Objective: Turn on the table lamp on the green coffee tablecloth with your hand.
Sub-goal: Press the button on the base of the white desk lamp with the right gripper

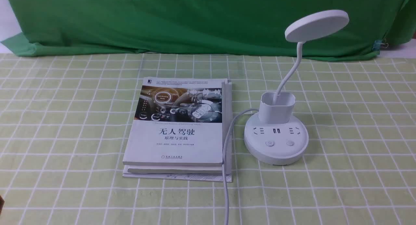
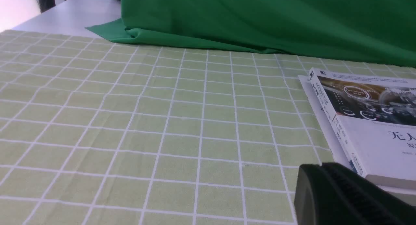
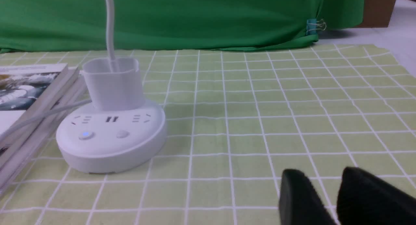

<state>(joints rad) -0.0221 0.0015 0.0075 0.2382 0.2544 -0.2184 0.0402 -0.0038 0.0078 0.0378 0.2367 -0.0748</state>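
The white table lamp [image 1: 276,143] stands right of centre on the green coffee tablecloth [image 1: 65,121], with its disc head [image 1: 317,25] raised on the bent neck and no glow showing on the head. In the right wrist view the lamp's base [image 3: 110,143] shows two buttons; the left button [image 3: 86,134] glows faint blue and the right button [image 3: 122,134] is plain. My right gripper [image 3: 320,176] is open and empty, low over the cloth and well clear of the base. My left gripper [image 2: 321,168] is shut and empty, short of the book. Neither hand shows in the front view.
A stack of white books [image 1: 177,127] lies just left of the lamp, also in the left wrist view [image 2: 367,121]. The lamp's white cord [image 1: 226,160] runs along the books' right edge toward me. Dark green backdrop fabric [image 1: 195,20] hangs at the back, held by a clip [image 1: 380,44].
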